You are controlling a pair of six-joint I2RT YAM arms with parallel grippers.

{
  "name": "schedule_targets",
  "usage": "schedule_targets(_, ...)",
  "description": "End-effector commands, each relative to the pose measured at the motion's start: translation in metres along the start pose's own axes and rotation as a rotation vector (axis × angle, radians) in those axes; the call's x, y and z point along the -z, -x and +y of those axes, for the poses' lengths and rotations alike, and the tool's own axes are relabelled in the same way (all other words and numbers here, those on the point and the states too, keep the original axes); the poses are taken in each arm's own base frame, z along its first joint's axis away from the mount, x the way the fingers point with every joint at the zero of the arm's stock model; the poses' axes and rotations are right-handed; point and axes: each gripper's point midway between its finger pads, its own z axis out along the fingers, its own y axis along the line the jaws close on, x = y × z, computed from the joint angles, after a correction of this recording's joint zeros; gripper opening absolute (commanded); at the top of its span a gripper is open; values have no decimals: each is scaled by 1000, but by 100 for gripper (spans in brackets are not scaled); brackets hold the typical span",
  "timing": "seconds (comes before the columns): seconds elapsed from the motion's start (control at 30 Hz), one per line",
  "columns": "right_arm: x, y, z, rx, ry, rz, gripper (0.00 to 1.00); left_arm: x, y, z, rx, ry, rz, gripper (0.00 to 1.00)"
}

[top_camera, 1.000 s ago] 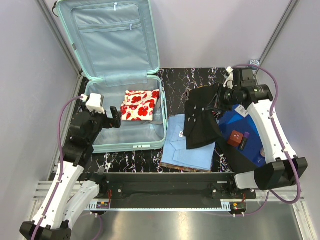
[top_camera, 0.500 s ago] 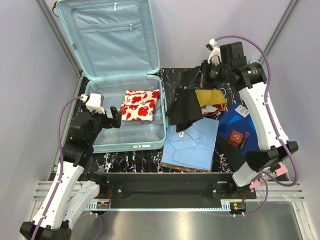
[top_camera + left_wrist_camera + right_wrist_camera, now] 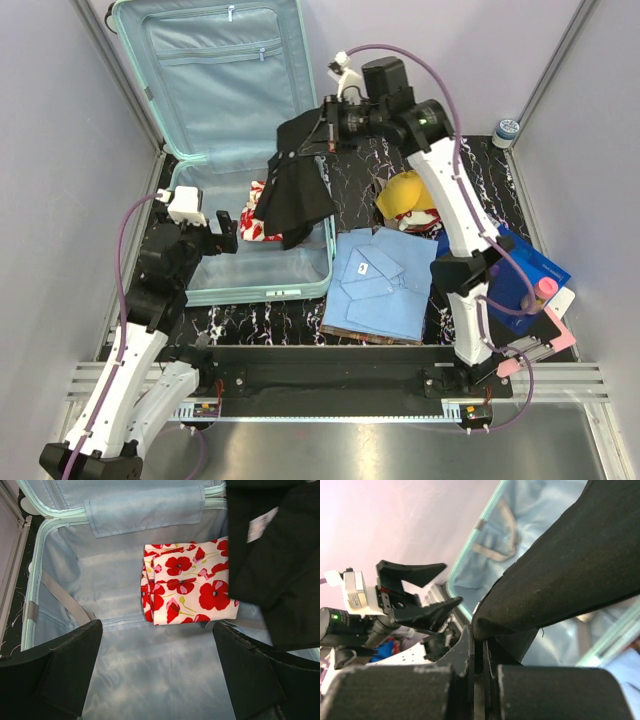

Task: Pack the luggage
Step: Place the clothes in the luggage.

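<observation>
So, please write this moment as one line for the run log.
right gripper: shut on black garment, over luggage | left gripper: open, empty | floral cloth: inside luggage

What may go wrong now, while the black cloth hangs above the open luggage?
1. The black garment hangs unfolded from the shut right tool, across the right rim of the luggage; released here, part may drape outside.
2. It may land crumpled on the floral cloth.
3. The open left tool hovers near; the hanging cloth might snag it.

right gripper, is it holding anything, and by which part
The right gripper is shut on the black garment, pinching a bunched top edge; the rest hangs over the luggage.
</observation>
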Motion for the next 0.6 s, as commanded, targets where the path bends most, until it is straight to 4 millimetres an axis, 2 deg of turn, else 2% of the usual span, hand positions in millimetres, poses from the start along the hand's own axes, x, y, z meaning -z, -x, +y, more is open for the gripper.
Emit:
schedule_targets(0.0, -24, 10, 38, 31, 186, -24, 0, 0, 10, 3, 9, 21, -44, 99)
schedule_targets(0.1, -57, 2, 37, 21, 241, 5, 0, 0, 10, 3, 9, 20, -44, 99)
schedule_targets(0.17, -69, 1, 44, 33, 285, 3, 0, 0, 9, 2, 8, 18, -41, 99)
schedule_targets(0.23, -82, -3, 42, 25, 310, 18, 0, 0, 8, 2, 8, 19, -39, 99)
schedule_targets(0.37, -98, 0, 47, 19, 362, 1, 0, 1, 10, 3, 9, 23, -47, 99)
schedule_targets(0.57, -123, -5, 40, -24, 399, 14, 0, 2, 12, 3, 10, 21, -52, 99)
